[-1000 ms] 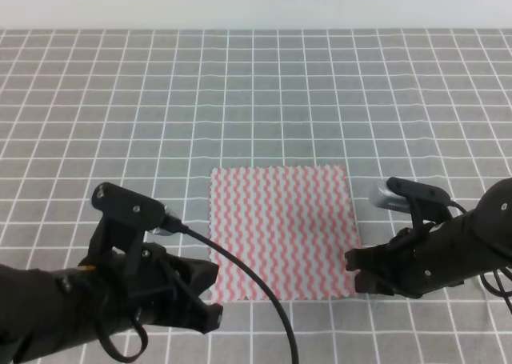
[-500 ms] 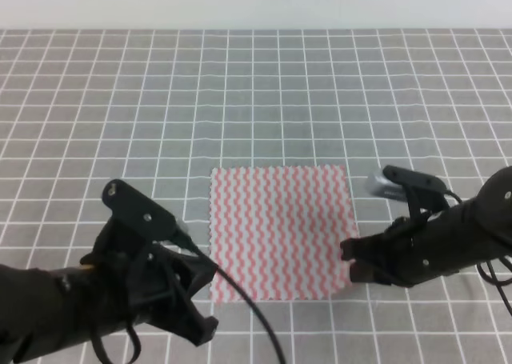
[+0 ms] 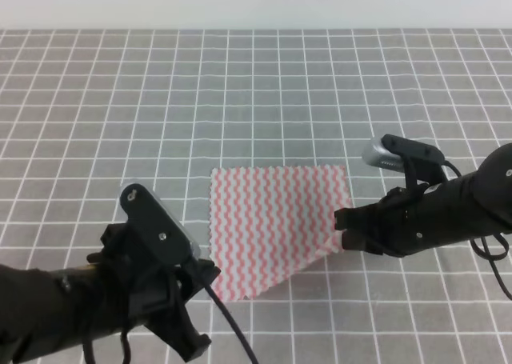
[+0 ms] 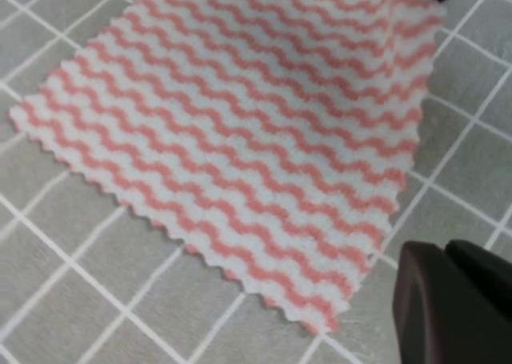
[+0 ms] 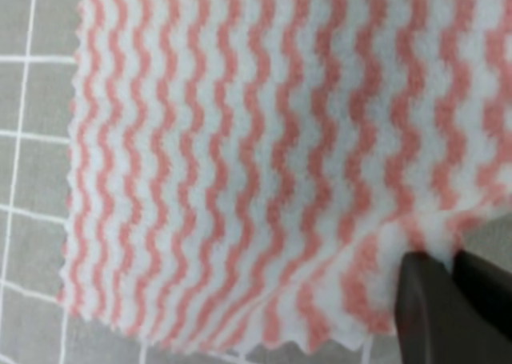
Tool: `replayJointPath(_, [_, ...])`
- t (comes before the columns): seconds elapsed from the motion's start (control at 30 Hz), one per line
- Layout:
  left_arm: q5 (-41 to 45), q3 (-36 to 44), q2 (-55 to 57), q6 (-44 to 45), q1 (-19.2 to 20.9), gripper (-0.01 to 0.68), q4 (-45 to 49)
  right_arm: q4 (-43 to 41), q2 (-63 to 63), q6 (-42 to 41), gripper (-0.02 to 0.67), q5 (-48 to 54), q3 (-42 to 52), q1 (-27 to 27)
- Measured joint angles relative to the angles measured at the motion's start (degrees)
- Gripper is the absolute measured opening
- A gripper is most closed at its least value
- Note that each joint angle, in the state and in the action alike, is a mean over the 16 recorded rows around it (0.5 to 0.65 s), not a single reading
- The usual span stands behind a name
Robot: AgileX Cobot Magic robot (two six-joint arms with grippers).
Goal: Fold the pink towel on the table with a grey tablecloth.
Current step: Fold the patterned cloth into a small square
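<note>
Since a moment ago the right gripper [image 3: 342, 230] has carried the near right corner of the pink towel [image 3: 272, 224] up and inward, so that corner no longer lies flat and the towel's near edge now runs as a slant from the near left corner up to the gripper. Its fingers [image 5: 432, 300] are pinched together on the towel's edge, with cloth bunched against them in the right wrist view. The rest of the towel lies flat on the table with a grey tablecloth [image 3: 240, 100], near its front middle. The left gripper [image 3: 196, 300] has shifted nearer the towel's near left corner; how wide it stands I cannot tell.
</note>
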Motion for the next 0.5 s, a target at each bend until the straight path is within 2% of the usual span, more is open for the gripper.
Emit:
replayJointPath(0.37, [1.56,0.00,1.41,9.42,0.01,0.366,-0.76,2.77,0.04,-1.91,-0.014,-2.38,-0.60,0.00])
replayJointPath(0.5, [1.81,-0.25,3.45,14.11,0.02,0.430,-1.92,3.47,0.09,-2.46,-0.014,-2.82,-1.15,-0.01])
